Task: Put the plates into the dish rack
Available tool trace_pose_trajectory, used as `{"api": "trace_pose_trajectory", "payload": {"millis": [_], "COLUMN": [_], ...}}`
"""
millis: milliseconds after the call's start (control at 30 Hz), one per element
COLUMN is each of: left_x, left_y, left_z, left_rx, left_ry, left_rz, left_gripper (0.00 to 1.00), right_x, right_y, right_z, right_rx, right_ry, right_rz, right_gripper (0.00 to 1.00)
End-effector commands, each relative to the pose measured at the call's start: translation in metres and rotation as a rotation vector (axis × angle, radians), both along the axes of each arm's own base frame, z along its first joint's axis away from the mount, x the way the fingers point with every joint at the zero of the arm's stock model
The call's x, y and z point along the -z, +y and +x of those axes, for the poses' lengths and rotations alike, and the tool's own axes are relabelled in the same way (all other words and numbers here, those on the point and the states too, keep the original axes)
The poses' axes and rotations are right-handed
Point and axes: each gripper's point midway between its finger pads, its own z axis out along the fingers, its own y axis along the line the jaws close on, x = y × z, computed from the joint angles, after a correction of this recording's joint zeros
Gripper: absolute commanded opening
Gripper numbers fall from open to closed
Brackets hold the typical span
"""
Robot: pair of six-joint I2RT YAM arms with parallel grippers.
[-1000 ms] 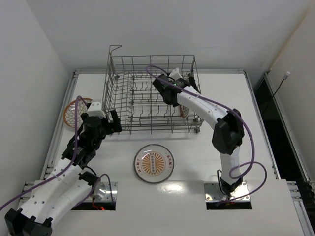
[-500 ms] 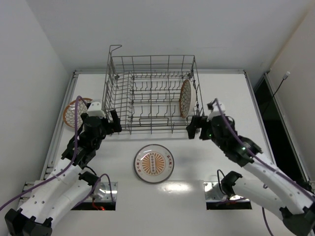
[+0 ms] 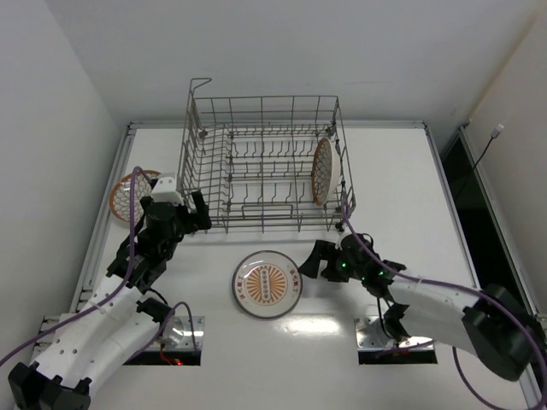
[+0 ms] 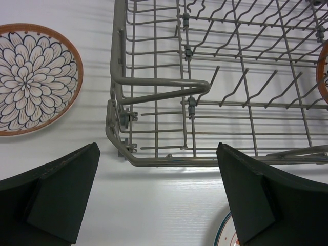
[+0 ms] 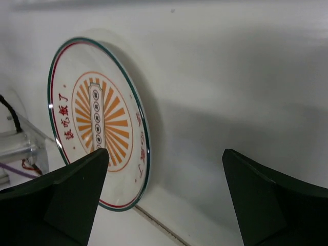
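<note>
Far L, one lattice plate (image 3: pixel 130 195) lies flat on the table (image 3: pixel 427 171), apart from the rack. Your L gripper (image 4: pixel 158 154) is spread wide and empty, by the near-L corner of the dish rack (image 4: pixel 215 162). Sunburst plate (image 3: pixel 267 284) lies flat in front of the rack. 2nd lattice plate (image 3: pixel 322 171) stands on edge at the rack's R end. Your R gripper (image 5: pixel 165 154) is spread too, empty, low, just R of the sunburst plate.

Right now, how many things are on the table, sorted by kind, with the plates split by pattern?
Dish rack: 1
Brown-patterned plates: 2 (one lying flat left of the rack, one upright inside it)
Sunburst plate: 1
Total: 4
</note>
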Motion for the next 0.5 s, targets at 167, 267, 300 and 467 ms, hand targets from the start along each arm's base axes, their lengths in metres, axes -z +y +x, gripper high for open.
{"api": "trace_pose_trajectory", "payload": {"millis": [167,267,300,467], "left_x": [-0.020,-0.020,-0.020,-0.020], "left_y": [-0.001,-0.001,-0.001,0.000], "left_z": [0.002,0.002,0.002,0.002], "left_rx": [0.001,0.001,0.001,-0.008], "left_ry": [-0.054,-0.054,-0.054,-0.055], "left_rz": [-0.010,-0.010,-0.010,-0.007], "left_gripper": [0.99,0.99,0.99,0.99], "right_x": [0.011,0.014,0.009,0.012], "right_y": [0.047,0.045,0.043,0.034], "right_z": [-0.005,-0.004,-0.002,-0.010], "right_rx": [-0.064,-0.036,-0.015,-0.001], "right_ry": [0.117,0.111,0.092,0.097], "right_rz": [0.094,0.054,0.054,0.039], "right_gripper": [0.83,0.72,0.64,0.38]}}
